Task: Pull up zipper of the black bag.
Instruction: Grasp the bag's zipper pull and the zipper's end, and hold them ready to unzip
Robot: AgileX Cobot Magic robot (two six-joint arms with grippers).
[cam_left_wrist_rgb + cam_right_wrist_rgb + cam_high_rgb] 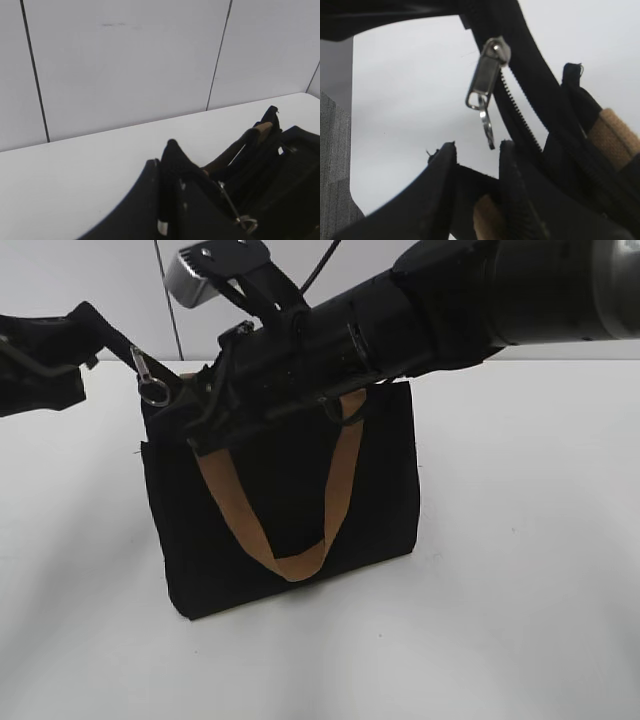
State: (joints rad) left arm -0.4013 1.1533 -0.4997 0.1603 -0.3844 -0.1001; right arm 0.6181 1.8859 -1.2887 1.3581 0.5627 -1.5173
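At the black bag (pixel 290 500) rim, the zipper (pixel 150 380) pull dangles

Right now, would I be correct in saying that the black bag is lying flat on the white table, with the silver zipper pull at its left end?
Not quite: the black bag is standing upright on the white table, not lying flat, as the exterior view shows. The rest holds: the silver zipper pull is at the bag's left end in that view.

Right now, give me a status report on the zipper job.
Left gripper looks clamped on zipper tail, pull dangling free. Right gripper at bag rim, grip unclear. Strap hangs down front. No obstruction seen.
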